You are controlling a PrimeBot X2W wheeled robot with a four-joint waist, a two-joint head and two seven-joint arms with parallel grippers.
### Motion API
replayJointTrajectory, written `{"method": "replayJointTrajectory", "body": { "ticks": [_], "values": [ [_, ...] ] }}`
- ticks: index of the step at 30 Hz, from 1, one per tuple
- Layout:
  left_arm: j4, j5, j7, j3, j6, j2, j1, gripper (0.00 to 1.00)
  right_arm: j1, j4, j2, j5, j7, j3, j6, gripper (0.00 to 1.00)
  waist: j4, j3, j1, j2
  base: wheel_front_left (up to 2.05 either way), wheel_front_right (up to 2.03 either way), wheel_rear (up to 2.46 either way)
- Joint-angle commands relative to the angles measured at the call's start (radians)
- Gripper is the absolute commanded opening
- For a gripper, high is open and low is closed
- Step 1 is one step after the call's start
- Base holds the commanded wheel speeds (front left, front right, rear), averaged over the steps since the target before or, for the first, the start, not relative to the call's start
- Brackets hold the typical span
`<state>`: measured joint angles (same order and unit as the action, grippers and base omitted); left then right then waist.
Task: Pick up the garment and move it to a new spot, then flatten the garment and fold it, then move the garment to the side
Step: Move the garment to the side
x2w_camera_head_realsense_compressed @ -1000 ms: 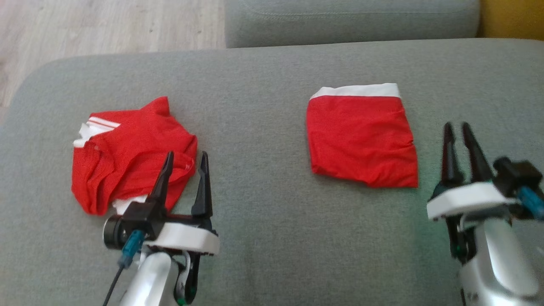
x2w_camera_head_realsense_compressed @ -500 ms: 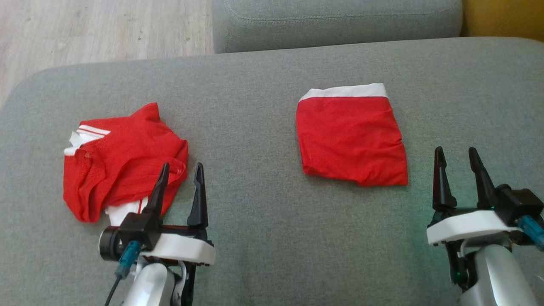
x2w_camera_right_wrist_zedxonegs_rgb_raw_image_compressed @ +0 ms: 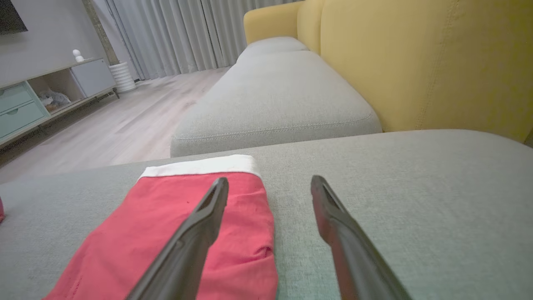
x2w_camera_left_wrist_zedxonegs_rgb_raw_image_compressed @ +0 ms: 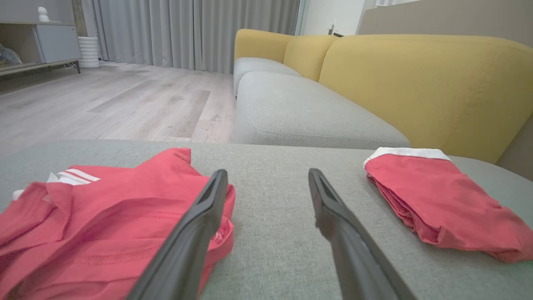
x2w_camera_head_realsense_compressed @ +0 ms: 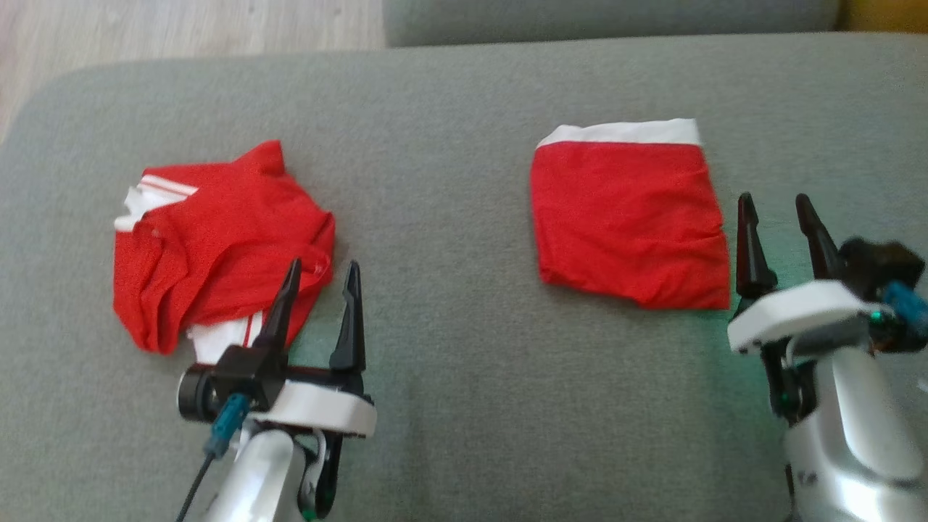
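Grey sofa cushion [x2w_camera_head_realsense_compressed: 464, 406] carries folded red garment [x2w_camera_head_realsense_compressed: 627, 217], white band at far edge, right of centre. Right gripper [x2w_camera_head_realsense_compressed: 772, 197] just beside it, fingers wide, empty. Left gripper [x2w_camera_head_realsense_compressed: 323, 264] wide, by crumpled red garment [x2w_camera_head_realsense_compressed: 217, 239]. Wrist views add yellow backrest [x2w_camera_right_wrist_zedxonegs_rgb_raw_image_compressed: 416, 62], curtains [x2w_camera_left_wrist_zedxonegs_rgb_raw_image_compressed: 187, 33].

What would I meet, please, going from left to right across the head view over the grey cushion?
Crumpled red garment → folded red garment → right gripper, just past the folded one's right edge. The left gripper overlaps the crumpled garment, so it is left out.
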<state>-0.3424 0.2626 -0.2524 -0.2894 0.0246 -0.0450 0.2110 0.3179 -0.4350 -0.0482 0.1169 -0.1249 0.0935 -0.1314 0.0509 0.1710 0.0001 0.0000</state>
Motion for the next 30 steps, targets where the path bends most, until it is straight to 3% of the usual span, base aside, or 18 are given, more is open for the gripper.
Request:
{"method": "replayJointTrajectory", "body": {
  "ticks": [1,8,15,16,17,18,24,30],
  "values": [
    [0.026,-0.003,-0.009,0.021,-0.004,-0.005,0.053,1.0,0.065,-0.017,-0.002,-0.006,0.027,-0.007,0.001,1.0,0.027,0.032,-0.0001,0.0,0.0,0.0,0.0],
    [0.016,0.006,-0.009,-0.004,-0.005,-0.005,0.082,1.0,0.206,-0.242,-0.002,-0.022,0.104,0.054,0.001,1.0,0.075,0.072,-0.0001,0.0,0.0,0.0,0.0],
    [0.01,0.007,-0.009,-0.003,-0.002,-0.005,0.087,1.0,0.29,-0.455,-0.002,-0.062,0.164,0.042,0.001,1.0,0.092,0.072,-0.0001,0.0,0.0,0.0,0.0],
    [0.009,0.006,-0.009,-0.002,-0.002,-0.005,0.086,1.0,0.297,-0.475,-0.002,-0.076,0.165,0.036,0.001,0.69,0.09,0.068,-0.0001,0.0,0.0,0.0,0.0],
    [0.007,0.005,-0.009,0.0,0.0,-0.005,0.084,1.0,0.304,-0.486,-0.002,-0.098,0.157,0.03,0.001,0.19,0.088,0.064,-0.0001,0.0,0.0,0.0,0.0],
    [0.006,0.005,-0.009,0.001,0.001,-0.005,0.083,1.0,0.31,-0.494,-0.004,-0.119,0.146,0.026,0.001,0.0,0.085,0.06,-0.0001,0.0,0.0,0.0,0.0],
    [0.003,0.004,-0.009,0.006,0.004,-0.005,0.07,1.0,0.334,-0.491,-0.054,-0.208,0.092,-0.017,0.001,0.0,0.061,0.036,-0.0001,0.0,0.0,0.0,0.0],
    [0.009,0.009,-0.009,0.006,0.006,-0.005,0.064,1.0,0.332,-0.482,-0.2,-0.241,0.107,-0.095,0.001,0.0,0.042,0.021,-0.0001,0.0,0.0,0.0,0.0]
  ]
}}
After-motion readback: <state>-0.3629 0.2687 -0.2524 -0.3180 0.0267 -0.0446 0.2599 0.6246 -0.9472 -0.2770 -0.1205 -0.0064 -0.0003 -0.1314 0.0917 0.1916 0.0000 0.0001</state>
